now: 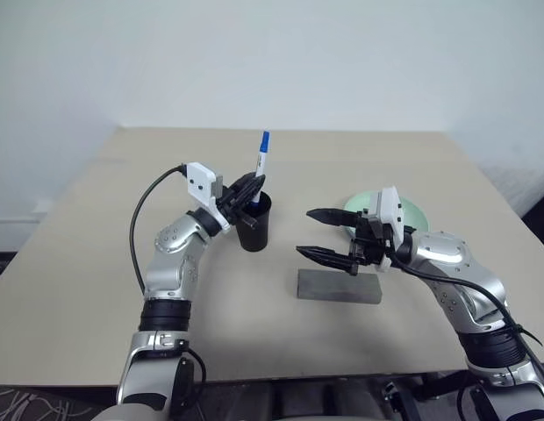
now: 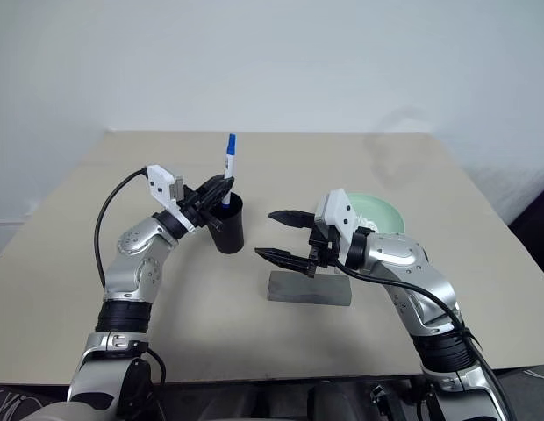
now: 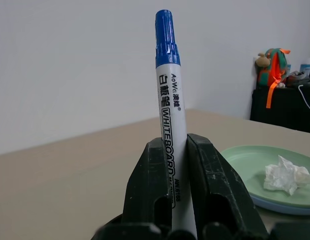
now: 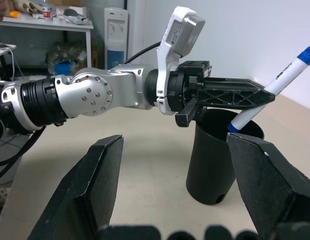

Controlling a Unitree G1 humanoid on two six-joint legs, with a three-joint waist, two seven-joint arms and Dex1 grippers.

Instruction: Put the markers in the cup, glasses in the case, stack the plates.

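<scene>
Blue-capped marker (image 1: 261,168): pinched between the fingers of my left gripper (image 1: 251,192), standing near upright, its lower end inside the mouth of the cup (image 1: 254,225). White body, black print.

Cup: black, upright, near the middle of the worktop (image 1: 96,263).

Case (image 1: 339,287): grey, flat, closed, lying toward the near edge, right of the cup and apart from it.

Plates (image 1: 412,213): mint green over light blue, stacked, toward the right edge beyond the case. A crumpled white tissue (image 3: 284,175) lies in the upper one.

My right gripper (image 1: 326,234): jaws spread wide, holding nothing, hovering level above the case and pointing toward the cup.

Worktop: pale beige, matte. Behind its far edge, a plain white wall (image 1: 272,61). The right wrist view takes in a white shelf (image 4: 45,25) with clutter and a water dispenser (image 4: 116,30).
</scene>
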